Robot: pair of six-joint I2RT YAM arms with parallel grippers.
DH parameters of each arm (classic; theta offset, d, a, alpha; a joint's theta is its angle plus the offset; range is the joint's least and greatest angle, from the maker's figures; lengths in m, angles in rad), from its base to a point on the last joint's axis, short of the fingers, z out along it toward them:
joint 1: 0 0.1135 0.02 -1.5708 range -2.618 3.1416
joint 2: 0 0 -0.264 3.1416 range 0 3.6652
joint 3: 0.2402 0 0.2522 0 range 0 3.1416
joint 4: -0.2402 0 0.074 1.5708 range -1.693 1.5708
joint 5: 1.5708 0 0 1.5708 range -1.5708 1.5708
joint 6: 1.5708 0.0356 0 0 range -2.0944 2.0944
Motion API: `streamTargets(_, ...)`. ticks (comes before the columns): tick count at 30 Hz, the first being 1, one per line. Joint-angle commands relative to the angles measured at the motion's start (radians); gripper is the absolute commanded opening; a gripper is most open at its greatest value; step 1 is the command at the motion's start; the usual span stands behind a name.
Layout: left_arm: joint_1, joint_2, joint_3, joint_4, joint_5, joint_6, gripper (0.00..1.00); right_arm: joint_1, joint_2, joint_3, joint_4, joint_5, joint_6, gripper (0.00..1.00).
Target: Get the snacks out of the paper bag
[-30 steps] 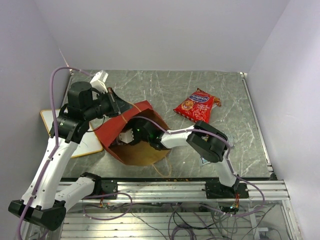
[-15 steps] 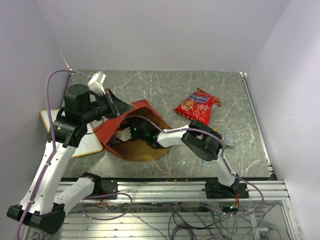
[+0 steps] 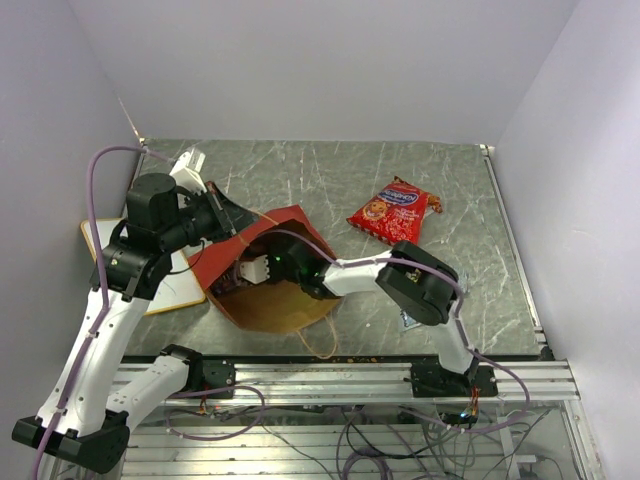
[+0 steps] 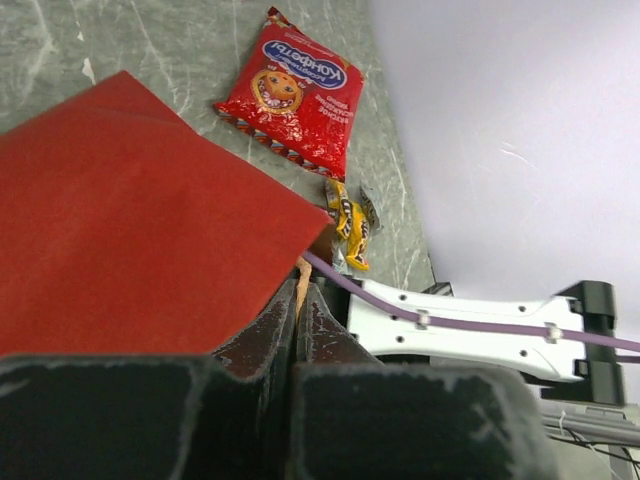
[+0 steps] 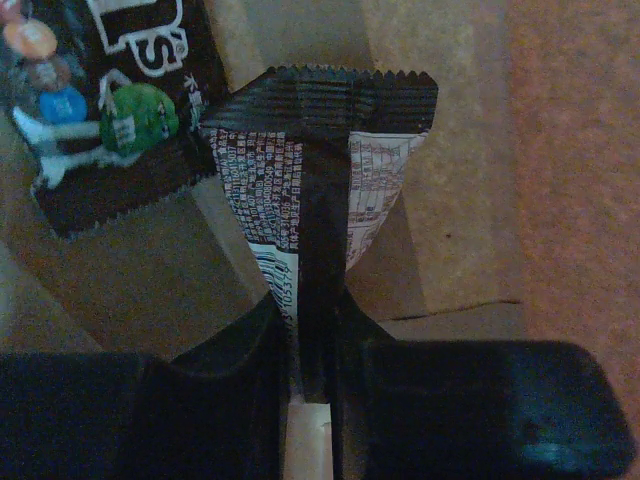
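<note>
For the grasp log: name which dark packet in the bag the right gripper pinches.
The fine-print packet, showing its back, clamped in the right gripper. The cartoon-candy packet lies loose beside it.

The left arm (image 3: 100, 335) is wearing long white shells between bulky black joint housings, with a lilac cable (image 3: 95, 195) looping along it at the frame's left. The right arm (image 3: 355, 275) is showing the same white-and-black build, a second lilac cable (image 4: 480, 325) running past small screws (image 4: 424, 319). A green light (image 3: 277, 262), perhaps an indicator, is glowing near its wrist. The dark fingers (image 4: 260, 340) of the left gripper (image 4: 297, 292) are looking scuffed.
</note>
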Motion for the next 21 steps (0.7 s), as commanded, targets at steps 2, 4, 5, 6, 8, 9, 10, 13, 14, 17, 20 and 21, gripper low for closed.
streamTargets(2, 0.002, -0.012, -0.004, -0.028, -0.072, -0.018, 0.07, -0.002, -0.171, -0.063, -0.086, -0.069, 0.062, 0.02)
streamTargets(4, 0.002, -0.006, 0.005, -0.057, -0.114, -0.012, 0.07, 0.001, -0.243, -0.112, -0.098, -0.095, 0.081, 0.01)
streamTargets(5, 0.002, 0.0, 0.013, -0.068, -0.126, -0.007, 0.07, 0.003, -0.271, -0.135, -0.102, -0.106, 0.09, 0.01)
streamTargets(6, 0.002, 0.005, 0.019, -0.076, -0.134, -0.003, 0.07, 0.003, -0.302, -0.157, -0.114, -0.121, 0.1, 0.01)
streamTargets(8, 0.002, 0.015, 0.024, -0.076, -0.143, 0.004, 0.07, 0.005, -0.361, -0.198, -0.143, -0.15, 0.119, 0.01)
streamTargets(9, 0.002, 0.016, 0.023, -0.074, -0.146, 0.003, 0.07, 0.005, -0.393, -0.218, -0.165, -0.172, 0.129, 0.01)
streamTargets(10, 0.002, 0.018, 0.021, -0.072, -0.15, 0.001, 0.07, 0.005, -0.423, -0.248, -0.18, -0.186, 0.139, 0.0)
streamTargets(13, 0.002, 0.024, 0.007, -0.066, -0.151, -0.006, 0.07, 0.005, -0.531, -0.314, -0.211, -0.216, 0.178, 0.01)
streamTargets(14, 0.002, 0.024, 0.001, -0.062, -0.148, -0.008, 0.07, 0.005, -0.573, -0.332, -0.222, -0.225, 0.193, 0.0)
streamTargets(17, 0.002, 0.014, -0.021, -0.045, -0.144, -0.016, 0.07, 0.003, -0.692, -0.37, -0.271, -0.249, 0.246, 0.0)
streamTargets(20, 0.002, 0.0, -0.029, -0.048, -0.149, -0.016, 0.07, 0.003, -0.794, -0.366, -0.366, -0.257, 0.293, 0.0)
streamTargets(21, 0.002, -0.004, -0.028, -0.053, -0.152, -0.013, 0.07, 0.004, -0.834, -0.36, -0.394, -0.253, 0.314, 0.0)
